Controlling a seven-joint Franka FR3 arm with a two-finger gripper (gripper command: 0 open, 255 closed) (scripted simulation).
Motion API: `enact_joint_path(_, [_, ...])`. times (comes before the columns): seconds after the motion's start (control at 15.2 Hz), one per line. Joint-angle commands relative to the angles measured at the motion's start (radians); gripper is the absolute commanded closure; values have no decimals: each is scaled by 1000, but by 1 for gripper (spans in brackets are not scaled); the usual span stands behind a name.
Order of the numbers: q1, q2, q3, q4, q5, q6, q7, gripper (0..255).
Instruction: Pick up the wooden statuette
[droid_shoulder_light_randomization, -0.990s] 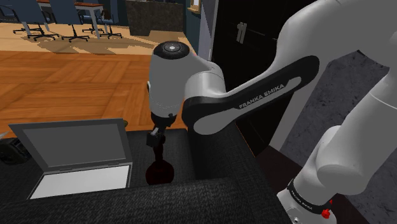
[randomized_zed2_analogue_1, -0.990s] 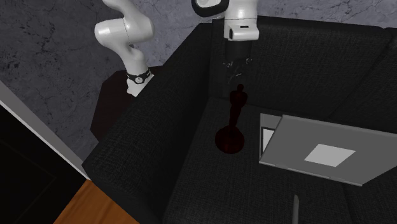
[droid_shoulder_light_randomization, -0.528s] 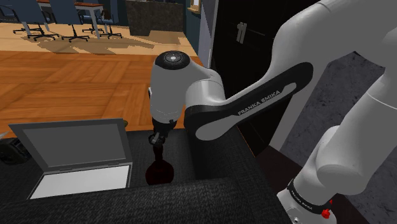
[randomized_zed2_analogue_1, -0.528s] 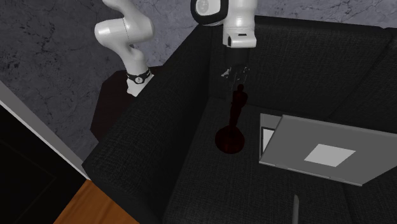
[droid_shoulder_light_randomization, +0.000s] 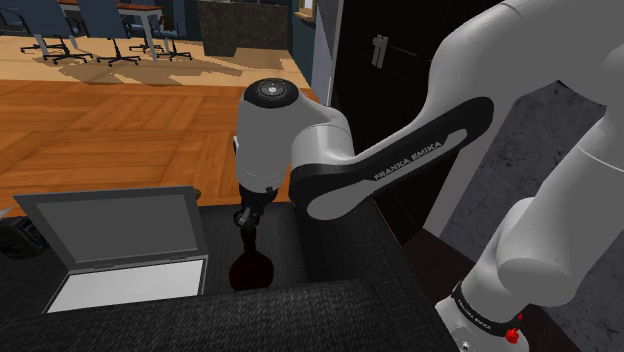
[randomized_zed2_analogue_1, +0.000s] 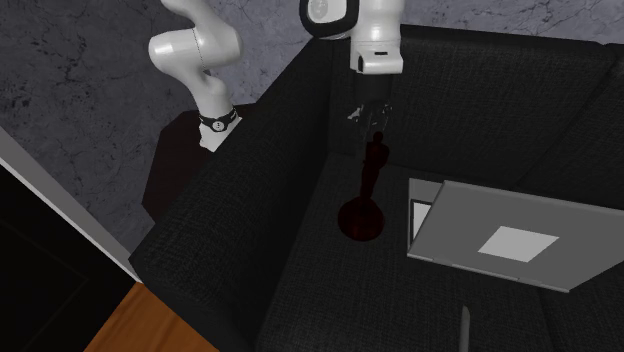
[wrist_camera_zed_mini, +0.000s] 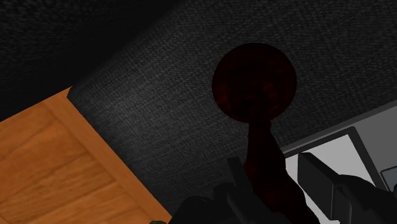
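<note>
A dark reddish-brown statuette (droid_shoulder_light_randomization: 249, 270) stands upright on a black sofa seat (droid_shoulder_light_randomization: 340, 250), a slim figure on a round base (randomized_zed2_analogue_1: 362, 220). My gripper (droid_shoulder_light_randomization: 247, 218) comes straight down on its upper part and is still open. From the second exterior view the figure's head shows just under the gripper's fingers, and the body (randomized_zed2_analogue_1: 372, 170) shows below. The wrist view looks down the figure to its round base (wrist_camera_zed_mini: 254, 79), with my gripper's open fingers on either side of the figure.
An open grey laptop (droid_shoulder_light_randomization: 120, 250) lies on the seat close beside the statuette, also seen as the laptop (randomized_zed2_analogue_1: 510, 235). The sofa back (randomized_zed2_analogue_1: 500, 90) and armrest (randomized_zed2_analogue_1: 250, 200) enclose the corner. Wooden floor (droid_shoulder_light_randomization: 100, 130) lies beyond the sofa edge.
The gripper came down over the statuette's head and stayed open. It has hardly moved lately.
</note>
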Motion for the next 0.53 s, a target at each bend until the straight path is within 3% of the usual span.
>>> enact_joint_path(0.0, [1, -10, -1, 11, 14, -18, -12, 255])
enact_joint_path(0.46, [6, -58, -8, 61, 71, -100, -68, 255])
